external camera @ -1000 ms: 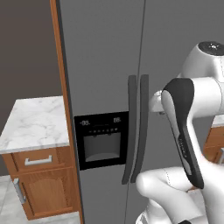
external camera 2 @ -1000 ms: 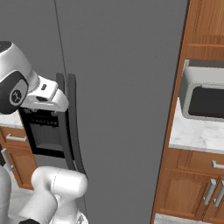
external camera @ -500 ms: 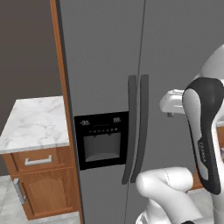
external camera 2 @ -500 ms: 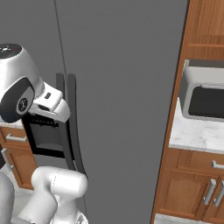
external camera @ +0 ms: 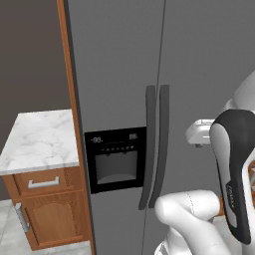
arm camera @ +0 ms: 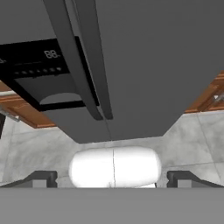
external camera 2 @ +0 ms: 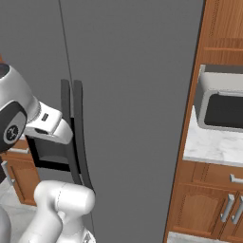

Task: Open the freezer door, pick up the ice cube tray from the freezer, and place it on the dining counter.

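The freezer door (external camera: pixel 114 74) is shut; it is tall and grey with a black dispenser panel (external camera: pixel 114 158) and a long dark curved handle (external camera: pixel 148 144). From the right base view I see the same door (external camera 2: pixel 28 47) and its handle (external camera 2: pixel 65 102). My gripper (arm camera: pixel 113 179) is open, its fingertips far apart with nothing between them, and it points down at the handle (arm camera: pixel 70 65) from a short distance back. The white hand (external camera: pixel 200 132) hangs in front of the plain door, right of both handles. The ice cube tray is hidden behind the shut door. The dining counter is out of view.
The plain grey fridge door (external camera: pixel 209 60) with its own handle (external camera: pixel 161 144) stands next to the freezer door. A small marble-topped drawer cabinet (external camera: pixel 40 142) is on the left. On the right, a microwave (external camera 2: pixel 223 104) sits on a marble counter (external camera 2: pixel 213 147) above wooden cabinets.
The hand has dropped a little and moved slightly right, away from the handles, while the forearm swung right. Both fridge doors are still shut and the gripper stays open.
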